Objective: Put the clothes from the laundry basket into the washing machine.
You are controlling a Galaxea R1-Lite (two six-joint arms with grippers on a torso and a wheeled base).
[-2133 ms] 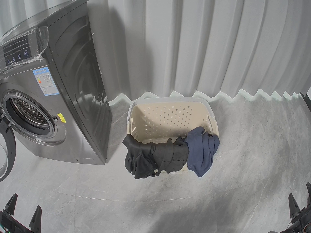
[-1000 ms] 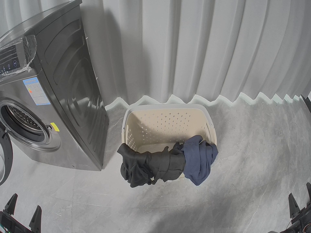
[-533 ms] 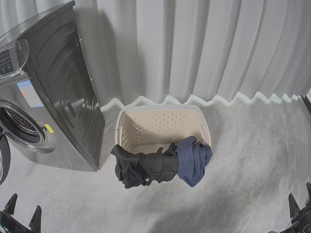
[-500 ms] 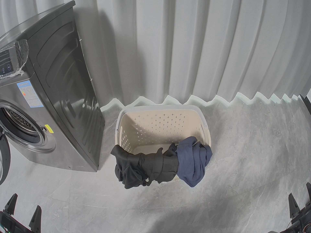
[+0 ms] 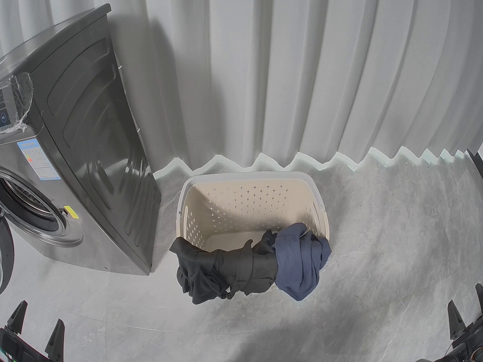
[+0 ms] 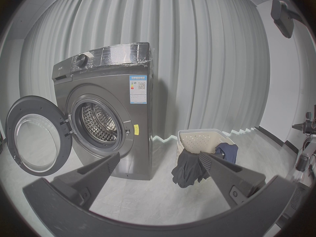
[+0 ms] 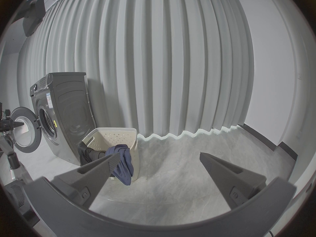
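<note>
A cream laundry basket (image 5: pixel 246 177) stands on the floor ahead of me. A black garment (image 5: pixel 221 272) and a dark blue garment (image 5: pixel 297 262) hang over its near rim. To the left is the grey washing machine (image 5: pixel 85 152), its round door (image 6: pixel 36 135) swung wide and the drum (image 6: pixel 97 122) bare. My left gripper (image 5: pixel 40 312) is low at the left, open and holding nothing, well short of the basket (image 6: pixel 200 139). My right gripper (image 5: pixel 465 295) is low at the right, open too, with the blue garment (image 7: pixel 123 165) far off beyond it.
A white pleated curtain (image 5: pixel 302 66) closes off the back, right behind the basket and washer. Grey marble-look floor (image 5: pixel 392 237) lies open to the right of the basket and in front of it. A white wall with a dark skirting (image 7: pixel 263 139) runs along the right side.
The head camera has shifted: the washer now sits further left in the picture and the basket lower. The clothes lie as before and both grippers keep their places, open.
</note>
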